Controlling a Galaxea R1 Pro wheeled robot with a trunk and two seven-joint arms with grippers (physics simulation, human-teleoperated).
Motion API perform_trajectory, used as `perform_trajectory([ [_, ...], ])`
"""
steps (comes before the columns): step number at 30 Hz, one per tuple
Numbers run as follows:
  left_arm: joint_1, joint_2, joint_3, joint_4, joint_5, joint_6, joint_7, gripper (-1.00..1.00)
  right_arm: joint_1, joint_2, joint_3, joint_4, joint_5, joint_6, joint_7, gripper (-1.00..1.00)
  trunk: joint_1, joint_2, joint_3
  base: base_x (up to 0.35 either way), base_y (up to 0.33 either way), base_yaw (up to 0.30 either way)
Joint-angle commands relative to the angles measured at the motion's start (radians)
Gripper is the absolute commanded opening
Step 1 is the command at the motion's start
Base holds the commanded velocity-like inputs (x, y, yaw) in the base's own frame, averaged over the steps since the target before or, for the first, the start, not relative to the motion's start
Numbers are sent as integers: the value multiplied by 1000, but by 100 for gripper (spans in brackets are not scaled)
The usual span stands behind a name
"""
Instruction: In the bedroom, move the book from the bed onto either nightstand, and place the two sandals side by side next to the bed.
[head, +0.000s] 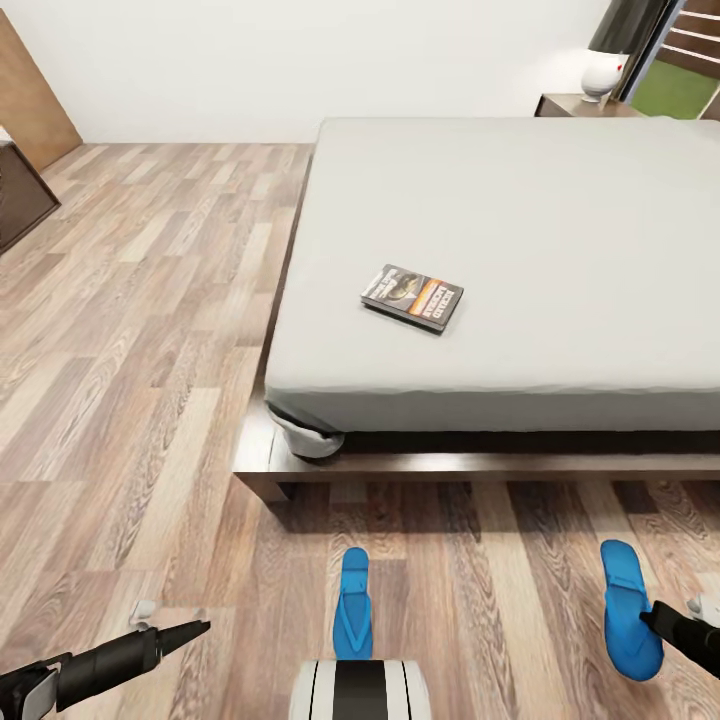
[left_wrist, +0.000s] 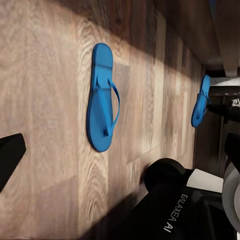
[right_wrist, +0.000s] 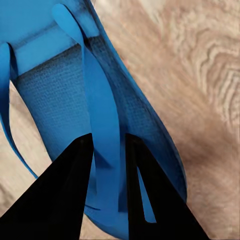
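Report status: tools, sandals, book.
Right tool straddling right sandal strap. Left tool free, low over floor. Other sandal apart, centre. Book on bed.

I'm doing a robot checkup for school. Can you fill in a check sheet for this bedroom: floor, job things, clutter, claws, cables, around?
Surface: wood-plank floor, sunlit.
Job things: book lies flat on the bed, near its foot edge. Left sandal lies on the floor at the bed's foot; right sandal is held up off the floor, well apart. Nightstand stands by the bed's far corner.
Clutter: white lamp-like thing on the nightstand.
Claws: right claw is closed around the right sandal's strap; left claw hovers over bare floor, holding nothing.
Cables: nothing seen.
Surroundings: white wall, window, dark cabinet at left.
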Motion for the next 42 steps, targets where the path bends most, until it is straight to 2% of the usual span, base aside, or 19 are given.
perform_trajectory([
  [1,0,0,-8,-1,8,5,-3,100,0,0,-6,-1,-2,9,14,-100,0,0,-1,0,290,0],
  [5,0,0,-8,-1,8,5,-3,100,0,0,-5,-1,-3,9,99,-100,0,0,-1,0,290,0],
  [9,0,0,-9,-1,8,5,-3,100,0,0,-3,-1,0,9,126,-100,0,0,-1,0,290,0],
  [42,0,-1,-10,-1,7,5,-2,100,0,1,-1,-3,10,7,122,-100,0,0,-1,0,290,0],
])
